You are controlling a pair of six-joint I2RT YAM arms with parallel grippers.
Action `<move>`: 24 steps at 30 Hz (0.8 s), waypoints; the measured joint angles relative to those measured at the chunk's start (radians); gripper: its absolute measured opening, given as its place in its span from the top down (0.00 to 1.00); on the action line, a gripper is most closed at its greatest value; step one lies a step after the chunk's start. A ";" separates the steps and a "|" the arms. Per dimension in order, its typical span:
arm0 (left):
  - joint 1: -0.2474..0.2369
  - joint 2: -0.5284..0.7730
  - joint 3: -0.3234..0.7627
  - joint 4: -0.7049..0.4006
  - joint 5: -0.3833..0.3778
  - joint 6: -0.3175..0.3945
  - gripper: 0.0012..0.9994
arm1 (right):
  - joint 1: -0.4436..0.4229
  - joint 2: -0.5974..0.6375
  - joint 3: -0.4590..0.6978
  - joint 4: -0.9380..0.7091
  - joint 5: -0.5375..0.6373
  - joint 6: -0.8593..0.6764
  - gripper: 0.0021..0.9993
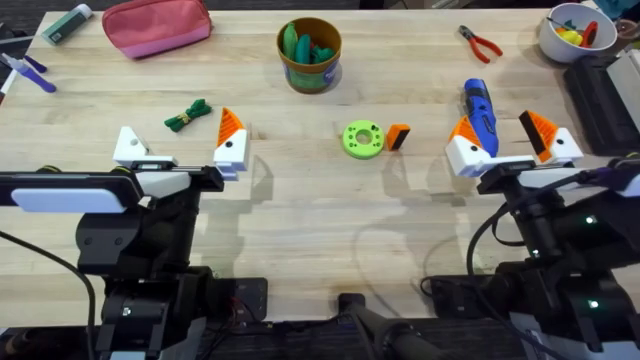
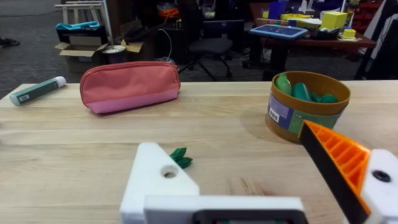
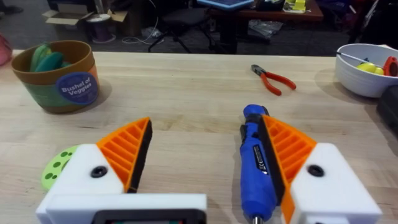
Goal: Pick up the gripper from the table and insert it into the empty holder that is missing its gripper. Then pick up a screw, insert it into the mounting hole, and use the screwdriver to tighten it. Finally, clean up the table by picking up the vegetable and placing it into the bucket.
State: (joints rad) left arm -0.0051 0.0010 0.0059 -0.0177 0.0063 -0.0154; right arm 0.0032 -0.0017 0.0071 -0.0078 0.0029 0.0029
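Left end effector point(image 1: 178, 148) spread wide, one holder bare, so the orange gripper point(image 1: 398, 136) well off to its right on the surface awaits pickup; vegetable point(image 1: 187, 114) just ahead. Right end effector point(image 1: 500, 140) apart, empty, screwdriver point(image 1: 478, 108) between its fingers; bucket point(image 1: 309, 55) far forward.

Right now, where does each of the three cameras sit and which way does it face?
Overhead: above the arm bases, looking down and forward at the table; both arms show.
Left wrist: on the left arm, facing the pink pouch and bucket; left claw open, one holder lacking its pad.
Right wrist: on the right arm, facing the pliers; right claw open beside the screwdriver.
Shared: all views catch the bucket.
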 joint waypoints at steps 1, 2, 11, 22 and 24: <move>0.000 0.000 0.000 0.000 0.000 0.000 0.01 | 0.000 0.000 0.000 0.000 0.000 0.000 0.01; 0.000 0.000 0.000 0.000 0.000 0.000 0.01 | 0.000 0.000 0.000 0.000 0.000 0.000 0.01; 0.000 0.000 0.000 0.001 0.000 0.000 0.01 | 0.000 0.000 0.000 -0.001 0.000 0.000 0.01; 0.000 0.000 0.047 0.087 0.000 0.000 0.01 | 0.000 0.002 0.064 0.092 0.000 0.000 0.01; 0.000 0.013 0.112 0.011 0.000 0.003 0.01 | 0.000 0.002 0.124 0.074 0.000 0.000 0.01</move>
State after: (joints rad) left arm -0.0051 0.0138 0.1174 -0.0065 0.0063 -0.0124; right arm 0.0032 0.0002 0.1315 0.0666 0.0025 0.0029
